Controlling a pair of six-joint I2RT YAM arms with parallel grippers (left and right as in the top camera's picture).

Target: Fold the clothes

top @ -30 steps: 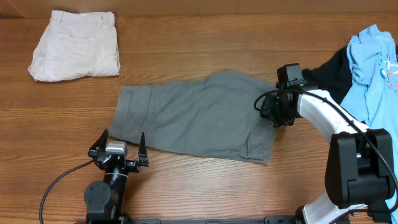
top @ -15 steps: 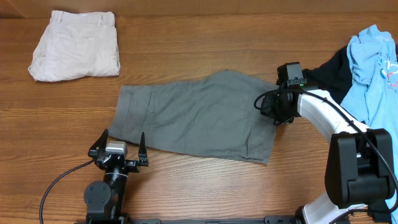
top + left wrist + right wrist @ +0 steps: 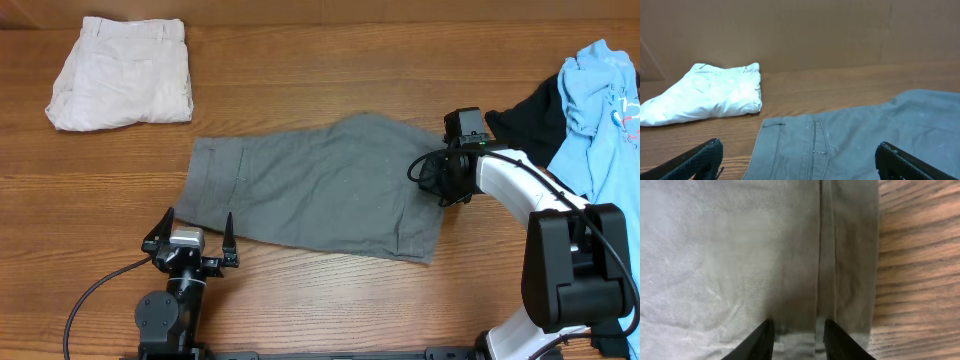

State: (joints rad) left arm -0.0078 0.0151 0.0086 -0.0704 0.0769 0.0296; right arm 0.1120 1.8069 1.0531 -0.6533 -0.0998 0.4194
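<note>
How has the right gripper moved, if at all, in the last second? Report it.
Yes, but barely: the right gripper has edged slightly toward the robot's side, judged against the right end of the grey shorts, which it stays over.

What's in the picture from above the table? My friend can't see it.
Grey shorts lie spread flat on a wooden table, the right end effector at their right edge, the left end effector open near their front left corner. Folded cream shorts sit far left; a light blue tee and a black tee are heaped far right.
</note>
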